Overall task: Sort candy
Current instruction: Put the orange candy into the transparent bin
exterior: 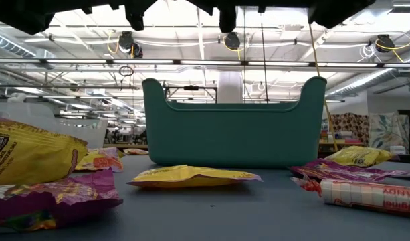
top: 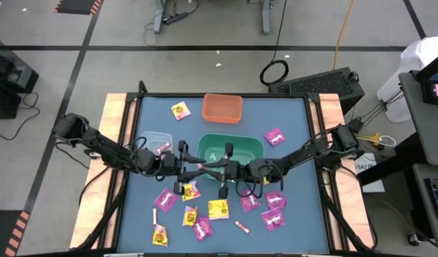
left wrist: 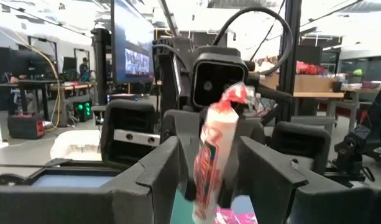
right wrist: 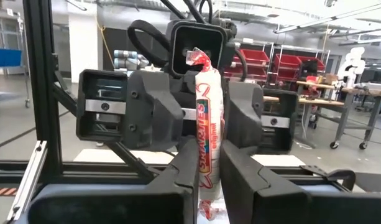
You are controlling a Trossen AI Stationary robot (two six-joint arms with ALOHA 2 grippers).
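A pink-white candy stick (right wrist: pixel 209 118) stands upright in the air over the near rim of the green bin (top: pixel 230 146). My right gripper (right wrist: pixel 209 165) comes from the table's right and is shut on it. My left gripper (left wrist: pixel 209 168) faces it from the left and is open, one finger on either side of the stick (left wrist: pixel 214 149), with a gap showing on both sides. In the high view the two grippers (top: pixel 198 168) (top: pixel 213 170) meet tip to tip. Magenta packets (top: pixel 274 214), yellow packets (top: pixel 218 208) and another stick (top: pixel 242 226) lie flat on the blue table. My right gripper pinches the candy stick's lower half (right wrist: pixel 207 177) between its two fingers. The fingers come level from the table's right and lie across the stick. The stick stands upright, its twisted end (right wrist: pixel 197 59) on top, lifted clear of the table and the bin.
An orange bin (top: pixel 222 107) stands at the far middle and a clear bin (top: pixel 156 141) left of the green one. Loose candy lies at the far left (top: pixel 180 111) and far right (top: pixel 275 135). In the low view, packets (exterior: pixel 191 176) lie before the green bin (exterior: pixel 231 127).
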